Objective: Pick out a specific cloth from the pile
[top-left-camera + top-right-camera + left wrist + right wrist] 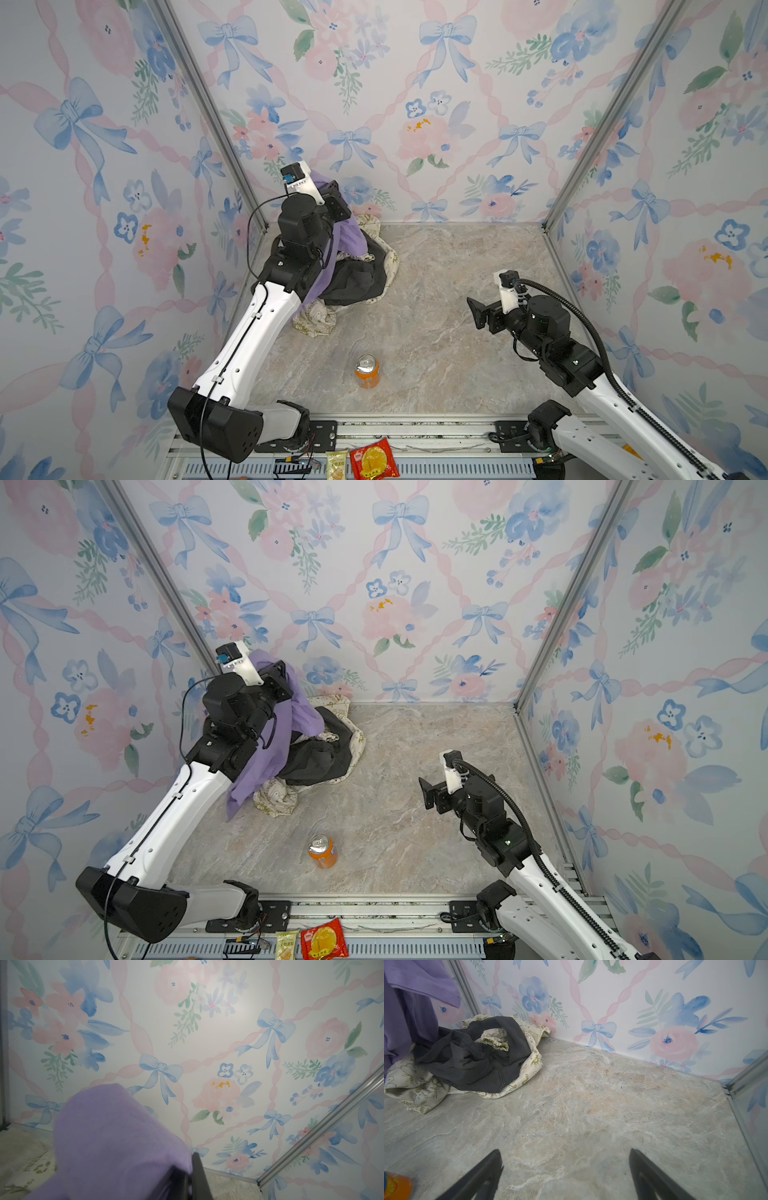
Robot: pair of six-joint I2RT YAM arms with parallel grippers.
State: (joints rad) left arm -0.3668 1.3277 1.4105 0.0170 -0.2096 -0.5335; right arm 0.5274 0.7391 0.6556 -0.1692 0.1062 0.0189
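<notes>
Pinched tight on the cloth (349, 239), our left hand (334, 195) stands high in the upper left of the scene in both top views. Its arm stretches up from the lower left of the frame. In the left wrist view the lilac fabric bulges over this hand, and only one dark finger (197, 1172) shows beside it.

Our right hand (478, 313) hovers at the right of the frame, turned toward the centre. Its fingers are spread wide with nothing between them.

We count one lilac cloth, hanging from the left hand down over the left side of the pile (361, 282). The pile holds two pieces: one dark grey garment (477, 1057) and one cream cloth (415, 1088) with green print. One orange can (367, 371) stands upright at lower centre, well apart from the pile. Two snack packets (374, 459) lie side by side on the rail (436, 432) at the bottom edge.

The pile sits near the back wall (415, 124), close to the left corner post (232, 158). From the pile across to the right back corner, the marbled tabletop (457, 270) lies open, and bare surface also separates the can from both hands.
</notes>
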